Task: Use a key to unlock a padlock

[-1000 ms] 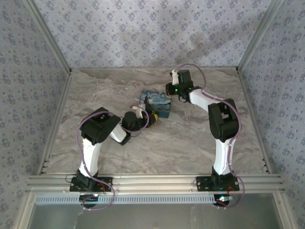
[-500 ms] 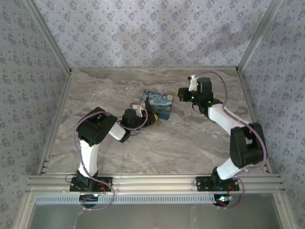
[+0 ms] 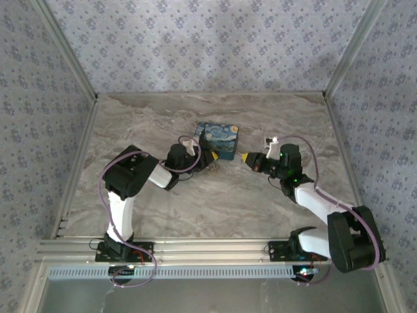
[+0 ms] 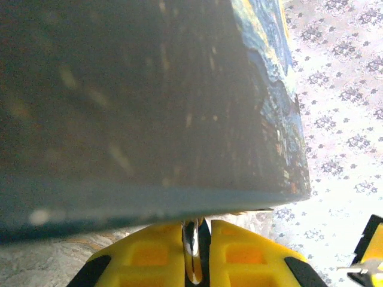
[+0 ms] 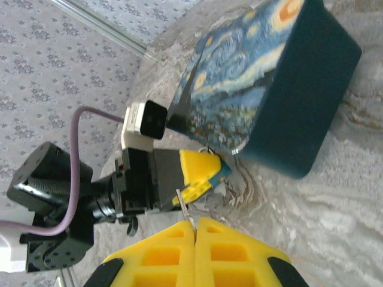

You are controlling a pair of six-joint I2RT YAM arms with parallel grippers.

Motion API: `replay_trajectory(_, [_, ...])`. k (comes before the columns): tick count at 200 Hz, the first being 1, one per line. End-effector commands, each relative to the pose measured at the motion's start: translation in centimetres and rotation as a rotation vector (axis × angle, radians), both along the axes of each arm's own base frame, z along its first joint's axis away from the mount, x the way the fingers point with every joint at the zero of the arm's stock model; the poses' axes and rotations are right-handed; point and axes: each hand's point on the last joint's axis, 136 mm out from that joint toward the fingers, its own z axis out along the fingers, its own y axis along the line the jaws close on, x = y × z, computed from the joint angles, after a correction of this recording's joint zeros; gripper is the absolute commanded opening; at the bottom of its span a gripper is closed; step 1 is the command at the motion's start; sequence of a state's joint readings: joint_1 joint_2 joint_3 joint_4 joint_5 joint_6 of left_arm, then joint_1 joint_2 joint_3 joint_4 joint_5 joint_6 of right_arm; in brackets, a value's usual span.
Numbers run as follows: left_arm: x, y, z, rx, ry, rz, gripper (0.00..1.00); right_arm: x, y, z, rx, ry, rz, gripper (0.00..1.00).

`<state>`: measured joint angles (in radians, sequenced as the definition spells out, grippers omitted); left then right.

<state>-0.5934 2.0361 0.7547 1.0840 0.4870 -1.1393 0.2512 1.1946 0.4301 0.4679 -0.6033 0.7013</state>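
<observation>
Left fingers (image 4: 149,260), yellow pads, clenched on a silvery metal loop (image 4: 192,254) at lower centre of the left wrist view. The loop is probably the shackle of the small blue padlock (image 3: 212,156). Padlock sits mid-frame in the top view, just beside the near edge of the blue starry-night printed box (image 3: 218,139), likely held steady there to present the keyhole to the other arm. Right fingers (image 5: 161,257) clamped on a thin silvery key (image 5: 183,204). Its blade pokes out toward the padlock, near but apart, apparently lining up for insertion. Lock not yet opened, by the look. Grey-beige marbled worktop (image 3: 260,195). Blue-grey floral wallpaper (image 3: 195,45) on three sides, aluminium rails (image 3: 215,248) along the bottom.
</observation>
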Motion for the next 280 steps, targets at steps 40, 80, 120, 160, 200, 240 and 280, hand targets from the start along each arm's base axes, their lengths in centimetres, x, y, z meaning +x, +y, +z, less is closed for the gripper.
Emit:
replay_trajectory(40, [0.3,-0.9,2.4,-0.098,0.041,-0.013,0.0,0.1,1.6,-0.5,0.094,-0.007,0.006,0.0])
replay_trajectory(80, [0.4,-0.9,3.0,-0.124,0.042,-0.007,0.0,1.1,2.7,-1.9,0.131,0.016,0.012,0.0])
replay_trajectory(120, [0.5,-1.0,3.3,-0.137,0.042,-0.01,0.0,1.6,3.7,-3.5,0.146,0.054,0.014,0.0])
replay_trajectory(160, [0.4,-1.1,3.6,-0.145,0.038,-0.01,0.0,2.3,4.7,-5.0,0.217,0.107,0.01,0.0])
replay_trajectory(200, [0.4,-1.1,3.4,-0.145,0.039,-0.009,0.0,2.6,6.3,-6.0,0.232,0.135,0.025,0.0])
replay_trajectory(240, [0.5,-1.2,3.5,-0.155,0.035,-0.009,0.0,3.4,6.8,-6.4,0.252,0.156,0.017,0.0])
replay_trajectory(280, [0.5,-1.3,3.5,-0.16,0.035,-0.01,0.0,3.7,6.9,-6.9,0.257,0.173,0.01,0.0])
